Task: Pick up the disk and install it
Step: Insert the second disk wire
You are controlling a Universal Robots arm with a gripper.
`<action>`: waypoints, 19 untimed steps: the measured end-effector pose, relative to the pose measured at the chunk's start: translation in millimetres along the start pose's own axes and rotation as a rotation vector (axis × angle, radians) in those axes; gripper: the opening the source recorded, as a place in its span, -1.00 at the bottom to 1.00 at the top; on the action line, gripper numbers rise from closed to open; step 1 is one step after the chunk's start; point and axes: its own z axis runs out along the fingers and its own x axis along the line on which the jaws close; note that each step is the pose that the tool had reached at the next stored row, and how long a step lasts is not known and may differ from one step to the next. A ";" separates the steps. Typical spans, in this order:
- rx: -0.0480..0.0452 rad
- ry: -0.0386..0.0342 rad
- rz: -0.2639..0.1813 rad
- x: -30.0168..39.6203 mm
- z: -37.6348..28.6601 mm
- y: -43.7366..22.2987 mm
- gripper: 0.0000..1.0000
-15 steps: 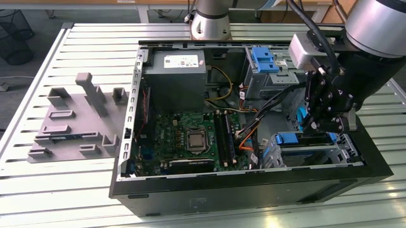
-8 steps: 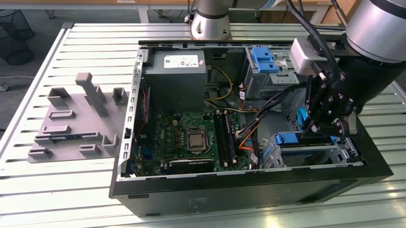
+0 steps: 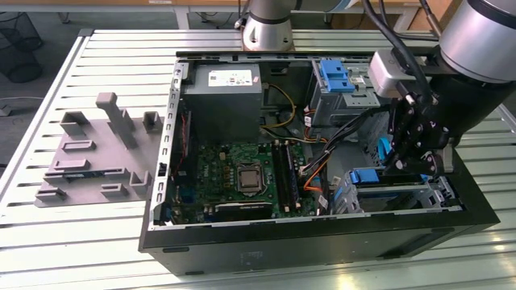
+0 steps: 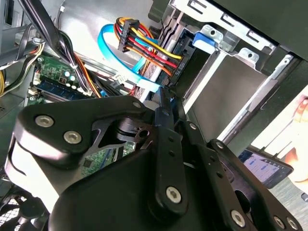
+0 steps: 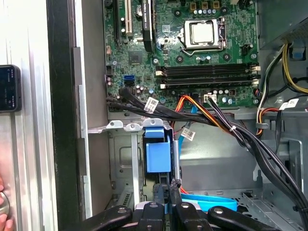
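Presently, one open PC case (image 3: 322, 241) on a slatted table (image 3: 72, 248), with all places given from the drive cage (image 3: 403, 196) in the case's corner

- Disk (image 5: 158, 153): stands on edge in a slot of the cage, blue bracket end facing out; silver body hidden by the cage walls. In the exterior view its blue end (image 3: 365, 176) shows at the top of the cage.
- Gripper (image 5: 167, 186): lowered into the case, directly at the cage and just off the disk's bracket end. Fingers (image 4: 163, 103) drawn almost together, only a slit between them. Whether they pinch the bracket's edge or merely meet it cannot be told.
- Blue flat cable (image 5: 211, 199): beside the cage, under the gripper linkage.
- Cable bundle (image 5: 216, 120): black, orange and red leads passing just beyond the cage towards the motherboard (image 3: 241, 175).
- Motherboard: next to the cage, on the case floor.
- Grey box (image 3: 222, 99): beyond the motherboard, well apart from the cage.
- Grey moulded tray (image 3: 89, 157): outside the case, far from the cage, on the table.
- Phone (image 5: 8, 89): outside the case wall nearest the cage
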 end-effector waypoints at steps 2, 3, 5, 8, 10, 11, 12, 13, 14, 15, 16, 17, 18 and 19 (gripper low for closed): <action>-0.0002 -0.0004 0.000 -0.4 0.8 -0.1 -0.69; -0.0003 -0.0003 0.000 -0.8 1.2 -0.2 -0.69; -0.0006 -0.0001 0.000 -1.9 1.7 -0.3 -0.69; -0.0011 -0.0002 0.000 -3.5 2.3 -0.8 -0.69; -0.0016 -0.0001 0.000 -3.7 2.6 -1.4 -0.69; -0.0018 0.0001 0.000 -3.7 2.7 -1.7 -0.69; -0.0020 0.0000 0.000 -3.8 2.9 -2.0 -0.69; -0.0023 -0.0001 0.000 -3.8 3.1 -2.3 -0.69; -0.0025 0.0000 0.000 -3.8 3.2 -2.6 -0.69; -0.0027 -0.0001 0.000 -3.9 3.4 -2.6 -0.69; -0.0029 -0.0003 0.000 -3.9 3.6 -2.7 -0.69; -0.0031 -0.0006 0.000 -3.9 3.9 -2.8 -0.69; -0.0036 -0.0009 0.000 -3.9 4.1 -3.0 -0.69; -0.0041 -0.0013 0.000 -3.9 4.4 -3.1 -0.69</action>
